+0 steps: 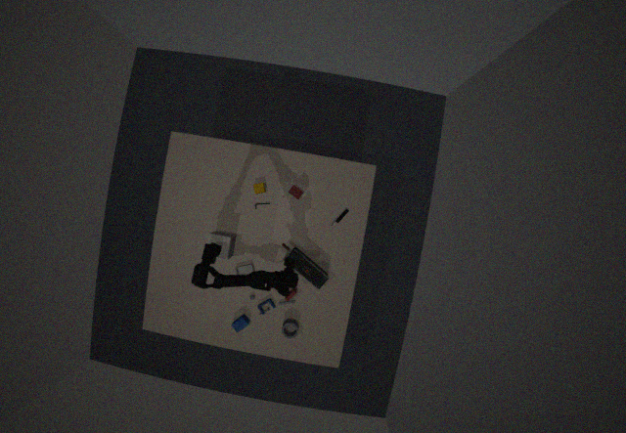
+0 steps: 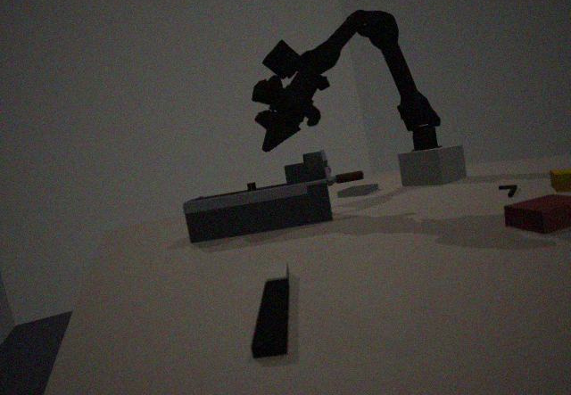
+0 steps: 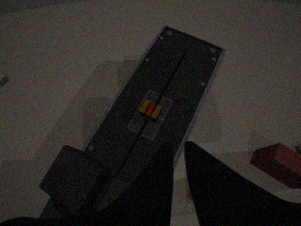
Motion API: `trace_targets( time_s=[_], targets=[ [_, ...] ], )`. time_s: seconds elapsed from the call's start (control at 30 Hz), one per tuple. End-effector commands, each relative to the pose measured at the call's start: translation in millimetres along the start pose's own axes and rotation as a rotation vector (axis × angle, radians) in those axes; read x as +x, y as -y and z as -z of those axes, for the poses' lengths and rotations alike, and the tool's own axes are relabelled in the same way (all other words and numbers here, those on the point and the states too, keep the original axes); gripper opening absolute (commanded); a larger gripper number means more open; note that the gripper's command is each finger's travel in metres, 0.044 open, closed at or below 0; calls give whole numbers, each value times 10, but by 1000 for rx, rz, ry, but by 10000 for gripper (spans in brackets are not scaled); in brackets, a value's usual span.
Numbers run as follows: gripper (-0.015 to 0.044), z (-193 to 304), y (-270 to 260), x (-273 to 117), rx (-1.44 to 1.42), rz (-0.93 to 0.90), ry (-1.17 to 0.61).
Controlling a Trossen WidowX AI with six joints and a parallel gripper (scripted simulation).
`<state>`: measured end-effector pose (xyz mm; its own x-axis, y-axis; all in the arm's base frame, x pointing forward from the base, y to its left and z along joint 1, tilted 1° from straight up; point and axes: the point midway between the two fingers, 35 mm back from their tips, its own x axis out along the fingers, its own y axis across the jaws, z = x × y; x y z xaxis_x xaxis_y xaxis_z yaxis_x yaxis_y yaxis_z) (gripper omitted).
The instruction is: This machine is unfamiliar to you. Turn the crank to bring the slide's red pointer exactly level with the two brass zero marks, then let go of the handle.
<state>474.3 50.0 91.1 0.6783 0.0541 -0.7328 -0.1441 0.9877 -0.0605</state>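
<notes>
Hand: the black two-finger hand is nearly closed, with a narrow gap between its tapered fingertips. It has hold of nothing. It is positioned above the machine, apart from the crank.

Machine: the long dark-grey rectangular machine rests on the pale, matte surface. Its top plate slopes and carries a straight, narrow slot and small round fasteners. A grey block-shaped housing stands at the crank end.

Indicator: the small red pointer lies between the two brass zero marks, inside a thin, pale rectangular outline. It appears level with both; a slight offset cannot be excluded at this grain.

Crank: the reddish-brown cylindrical handle projects from the end, ungripped.

Progress: alignment is judged complete or nearly so, and the handle is free. Remaining work is probably confirmation of the reading, with a fine correction only if required. Contact with the handle could disturb the setting.

Outlying items: a black rectangular bar lies beyond the machine; a grey round ring lies well apart.
</notes>
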Motion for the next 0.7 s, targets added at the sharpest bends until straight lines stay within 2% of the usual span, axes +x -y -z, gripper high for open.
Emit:
trace_targets(
  time_s=[0.0, 0.57, 0.67],
  targets=[
    [0, -5, -5, 0, -4, -4, 3],
    [0, 0, -1, 0, 0, 0, 0],
    [79, 0, -1, 0, 0, 0, 0]
  ],
)
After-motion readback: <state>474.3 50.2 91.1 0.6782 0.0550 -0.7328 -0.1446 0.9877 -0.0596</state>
